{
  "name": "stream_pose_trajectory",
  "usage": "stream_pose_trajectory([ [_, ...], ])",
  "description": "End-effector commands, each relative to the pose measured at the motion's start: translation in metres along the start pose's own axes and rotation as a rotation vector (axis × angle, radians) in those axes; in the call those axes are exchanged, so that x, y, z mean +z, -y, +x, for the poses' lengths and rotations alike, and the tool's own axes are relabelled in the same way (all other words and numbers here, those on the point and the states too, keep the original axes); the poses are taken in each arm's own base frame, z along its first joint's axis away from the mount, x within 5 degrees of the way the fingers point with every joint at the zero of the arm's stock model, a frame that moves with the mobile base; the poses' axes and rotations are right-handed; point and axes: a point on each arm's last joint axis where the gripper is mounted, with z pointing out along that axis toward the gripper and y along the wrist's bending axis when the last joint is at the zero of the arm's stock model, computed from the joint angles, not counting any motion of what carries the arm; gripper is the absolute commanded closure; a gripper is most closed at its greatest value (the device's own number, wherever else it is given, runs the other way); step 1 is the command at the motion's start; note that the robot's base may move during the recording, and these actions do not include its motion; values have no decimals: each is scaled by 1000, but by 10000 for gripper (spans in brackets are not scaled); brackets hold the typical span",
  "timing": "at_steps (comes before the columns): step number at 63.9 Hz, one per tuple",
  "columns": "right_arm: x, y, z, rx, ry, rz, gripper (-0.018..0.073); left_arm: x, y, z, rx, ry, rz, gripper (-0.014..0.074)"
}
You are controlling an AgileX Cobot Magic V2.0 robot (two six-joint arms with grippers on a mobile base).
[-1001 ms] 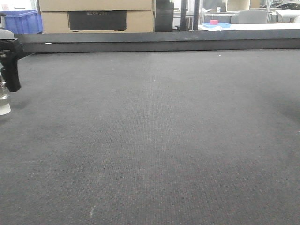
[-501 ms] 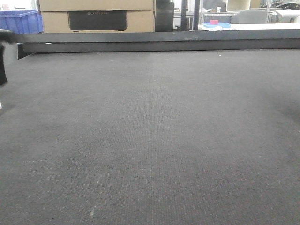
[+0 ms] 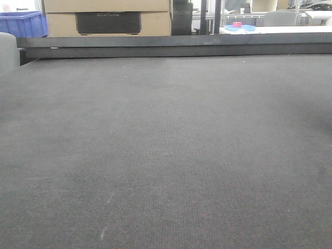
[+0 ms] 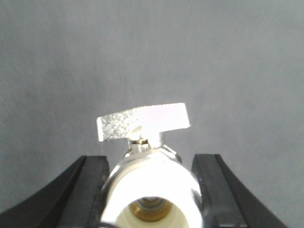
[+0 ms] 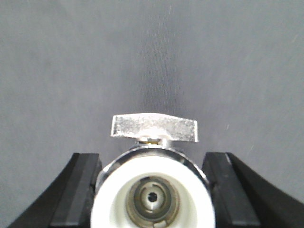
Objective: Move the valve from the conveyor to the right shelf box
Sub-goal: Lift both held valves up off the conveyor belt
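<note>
Holding valves bore-end nearest, handles crosswise, left pincer, right pincer

Soft, even light covers the conveyor. In the left wrist view the valve glares, overexposed and blurred.

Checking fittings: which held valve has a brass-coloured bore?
The valve held by the left gripper: brass-yellow inside. The other valve, in the right gripper, is grey inside.
</note>
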Motion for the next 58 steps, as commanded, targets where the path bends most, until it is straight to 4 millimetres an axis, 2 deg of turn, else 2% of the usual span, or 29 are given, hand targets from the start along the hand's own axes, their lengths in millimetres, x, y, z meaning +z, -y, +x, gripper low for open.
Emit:
stream_pose_trajectory([
  [1, -22, -1, -11, -17, 113, 14, 713, -38, 3, 1, -1, 139, 1, 708],
  [11, -43, -3, -19, -23, 186, 14, 713, -82, 6, 12, 5, 255, -2, 708],
  [22, -65, -5, -26, -31, 262, 19, 713, -106, 7, 21, 8, 313, -3, 708],
  [27, -70, -6, -28, -33, 275, 19, 713, -107, 7, 21, 8, 319, -3, 708],
  [58, -70, -6, -29, -31, 282, 16, 713, -106, 7, 22, 8, 309, -4, 708],
])
